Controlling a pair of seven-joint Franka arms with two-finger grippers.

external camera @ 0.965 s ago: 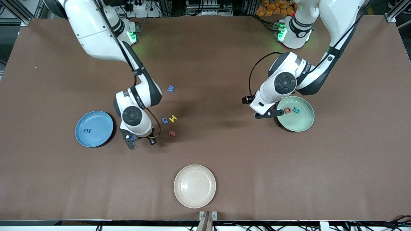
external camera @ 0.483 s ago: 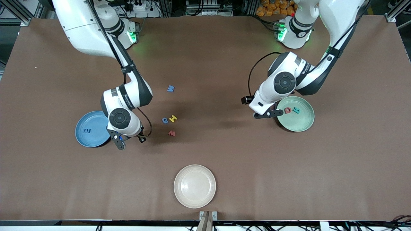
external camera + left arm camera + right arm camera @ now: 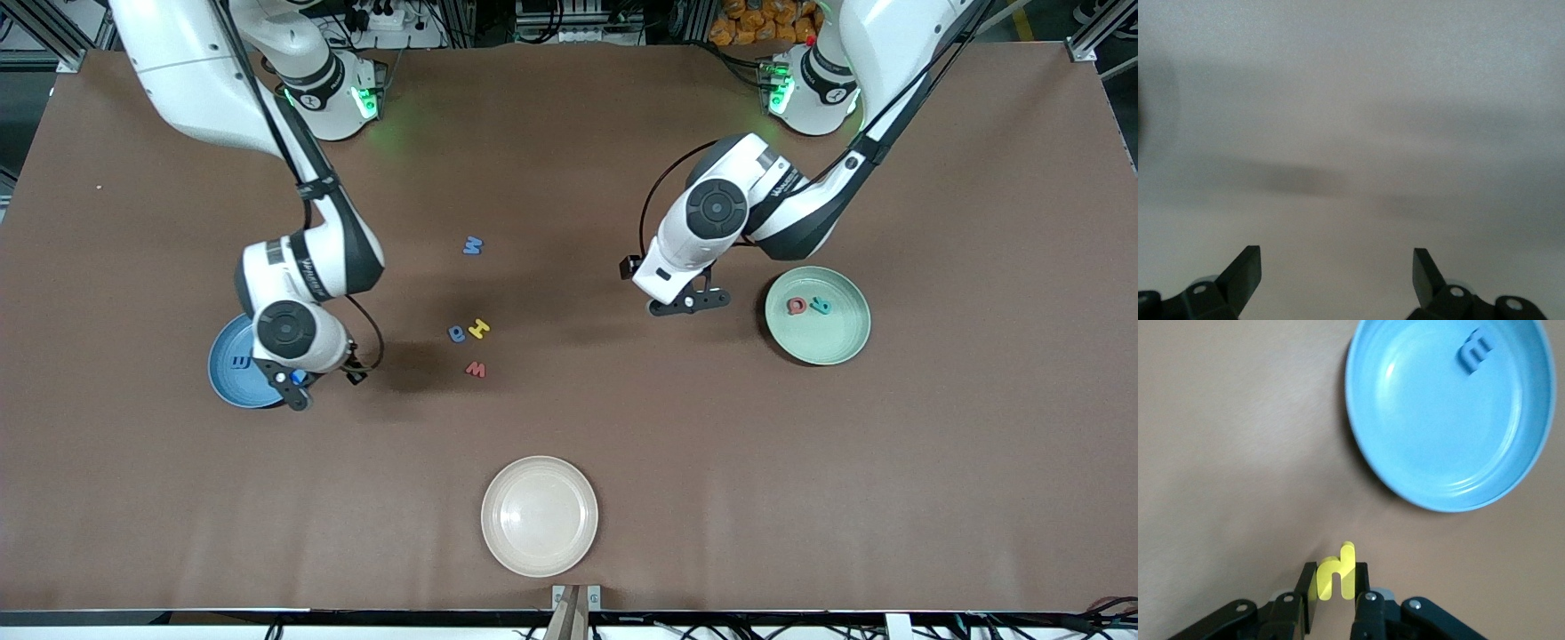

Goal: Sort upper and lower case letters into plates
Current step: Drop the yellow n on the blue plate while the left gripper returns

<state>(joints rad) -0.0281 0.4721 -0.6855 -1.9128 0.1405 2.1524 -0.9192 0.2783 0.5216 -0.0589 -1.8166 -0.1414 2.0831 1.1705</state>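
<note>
While the cream plate sits nearest, the right pincer pinches a yellow letter just off the blue plate; the left pincer, spread wide, hangs over bare counter beside the green plate.

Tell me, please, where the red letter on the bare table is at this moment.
In the front view, the red letter lies on the brown table, just nearer the camera than the blue letter and yellow letter, between both arms' ends.
</note>
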